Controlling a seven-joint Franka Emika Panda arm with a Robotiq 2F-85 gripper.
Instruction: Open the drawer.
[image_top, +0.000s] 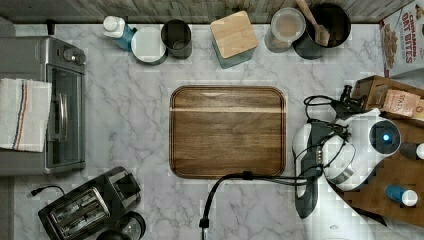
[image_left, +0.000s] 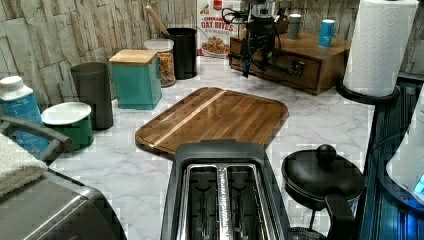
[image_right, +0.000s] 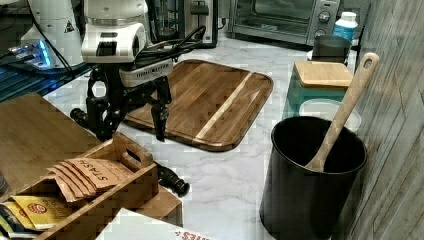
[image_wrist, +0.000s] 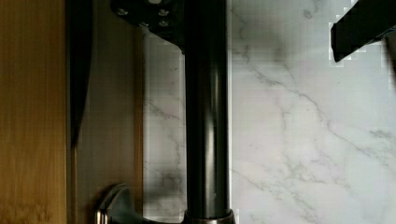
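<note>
Hovering just in front of the drawer (image_left: 280, 67), beside the cutting board (image_left: 215, 117), the gripper (image_right: 131, 117) hung spread wide, grasping nothing, fingers straddling the black bar handle (image_wrist: 206, 116). Drawer looked closed; gripping and pulling remained.

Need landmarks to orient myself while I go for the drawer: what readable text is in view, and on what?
"OAT BITES": red-and-white cereal box by the stone wall.
"STASH": brown paper tea packets in the wooden caddy.
Blue bottle label: too blurred.
Warning sticker on the white robot base: unreadable.
</note>
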